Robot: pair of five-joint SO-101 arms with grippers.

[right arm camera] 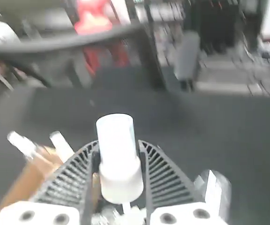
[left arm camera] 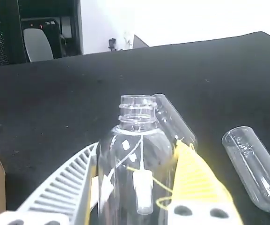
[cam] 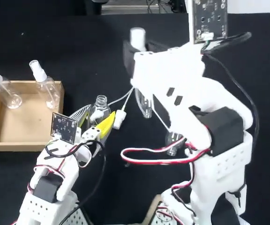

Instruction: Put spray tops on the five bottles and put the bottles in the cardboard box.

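The left end effector (left arm camera: pixel 137 150) is clamped on an uncapped bottle (left arm camera: pixel 135 159), which stands upright between its fingers, neck up. Just past it, two bare bottles (left arm camera: pixel 254 164) lie on their sides on the desk (left arm camera: pixel 55 93). At the left of the high view, the box (cam: pixel 13 140) holds two topped bottles (cam: pixel 3 91), leaning with their sprayers up. Farthest off, the right end effector (right arm camera: pixel 118 145) grips a spray top (right arm camera: pixel 118 159), apparently upright, raised above the desk.

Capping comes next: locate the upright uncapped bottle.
The bottle stands held in the left gripper, just right of the box in the high view.
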